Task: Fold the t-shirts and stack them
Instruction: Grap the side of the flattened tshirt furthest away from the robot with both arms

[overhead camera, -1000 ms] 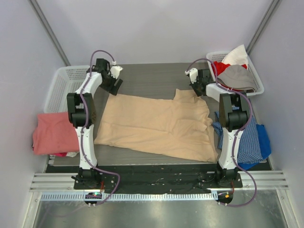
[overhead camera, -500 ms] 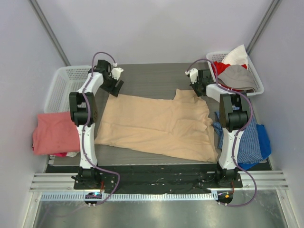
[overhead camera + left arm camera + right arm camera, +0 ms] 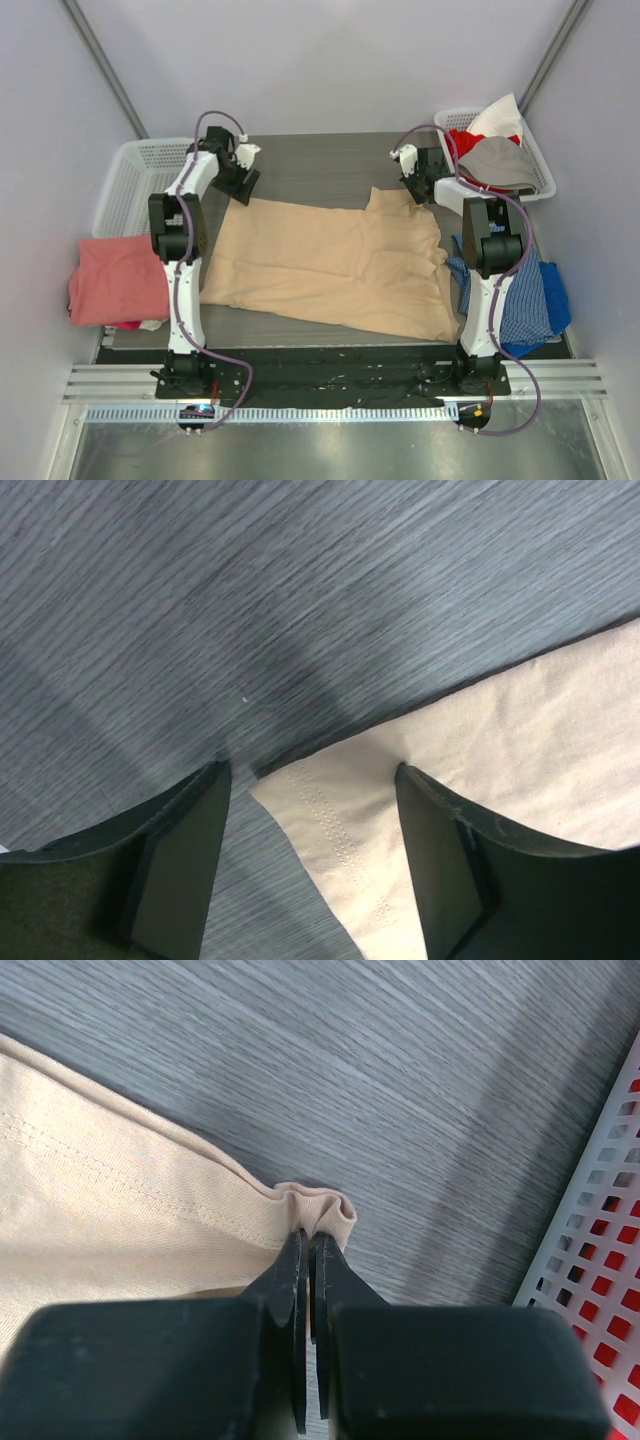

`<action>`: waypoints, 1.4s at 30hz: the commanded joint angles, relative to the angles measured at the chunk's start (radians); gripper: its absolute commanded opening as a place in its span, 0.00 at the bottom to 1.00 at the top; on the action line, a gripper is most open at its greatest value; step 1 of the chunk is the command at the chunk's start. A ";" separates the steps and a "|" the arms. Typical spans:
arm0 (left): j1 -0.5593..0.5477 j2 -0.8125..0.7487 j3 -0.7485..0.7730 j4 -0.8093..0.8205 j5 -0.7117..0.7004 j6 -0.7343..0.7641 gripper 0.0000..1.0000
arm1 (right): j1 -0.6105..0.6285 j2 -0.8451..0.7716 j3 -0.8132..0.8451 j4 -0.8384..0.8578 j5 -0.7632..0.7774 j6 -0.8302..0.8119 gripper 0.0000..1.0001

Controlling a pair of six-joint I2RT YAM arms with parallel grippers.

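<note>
the big tan soft cloth t-shirt [image 3: 330,265] lies spread flat on the dark grey table [image 3: 320,160]. my right end effector [image 3: 308,1242] is pressed together on a tiny bunch of its far edge — so little cloth that a pull could slip it free. my left end effector [image 3: 308,780] is spread wide, with the shirt's far corner in the gap, not held. if i close too high i miss it, and the shirt would lift crooked and bunch up.

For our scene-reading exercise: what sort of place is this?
Likely a robot test cell for laundry folding: plain white walls, a tan t-shirt spread on the table, a basket of clothes.
</note>
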 commanded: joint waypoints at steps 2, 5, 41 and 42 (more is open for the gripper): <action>-0.004 0.071 0.051 -0.082 0.001 0.011 0.66 | -0.009 -0.004 -0.045 -0.103 0.002 -0.005 0.01; -0.004 0.089 0.078 -0.118 -0.002 0.021 0.58 | -0.009 -0.007 -0.046 -0.103 0.002 -0.005 0.01; -0.084 -0.047 0.034 -0.115 -0.081 -0.015 0.00 | 0.041 -0.046 0.250 -0.281 0.028 0.031 0.01; -0.084 -0.064 0.028 -0.115 -0.085 -0.018 0.00 | 0.046 -0.057 0.241 -0.283 0.028 0.031 0.01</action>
